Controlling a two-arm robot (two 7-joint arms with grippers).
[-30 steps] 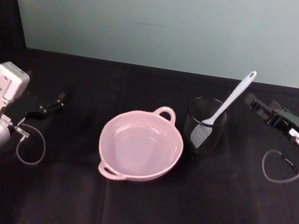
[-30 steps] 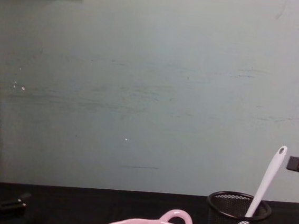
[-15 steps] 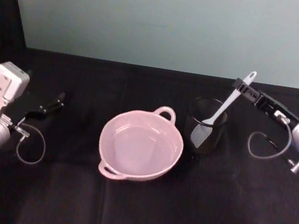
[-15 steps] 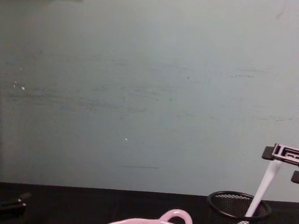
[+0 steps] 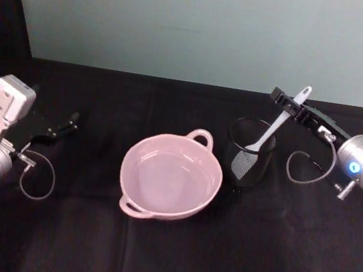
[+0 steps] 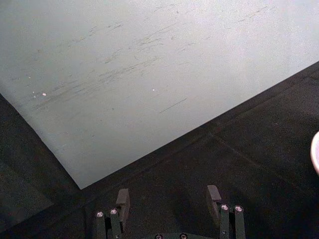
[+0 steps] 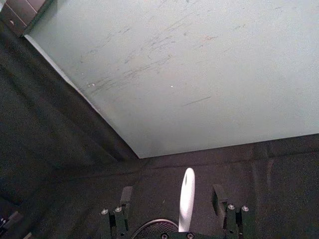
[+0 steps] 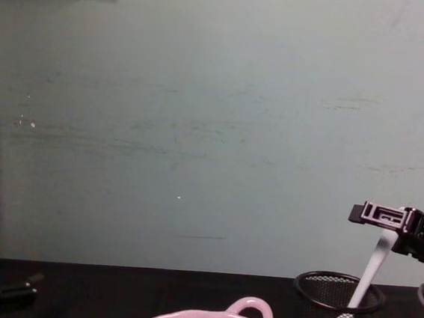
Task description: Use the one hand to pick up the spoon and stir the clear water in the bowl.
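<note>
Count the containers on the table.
2. The pink bowl sits mid-table. The black wire-mesh cup stands just right of it, holding the white spoon, whose handle passes between the right gripper's open fingers. None seems hidden.

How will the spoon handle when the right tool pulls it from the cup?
Probably light and fairly stiff: the spoon is slim white plastic and leans unbent in the cup. Its smooth narrow handle could swivel in the right tool, now open around it. The mesh cup looks light too, so a dragging blade might tip it.
</note>
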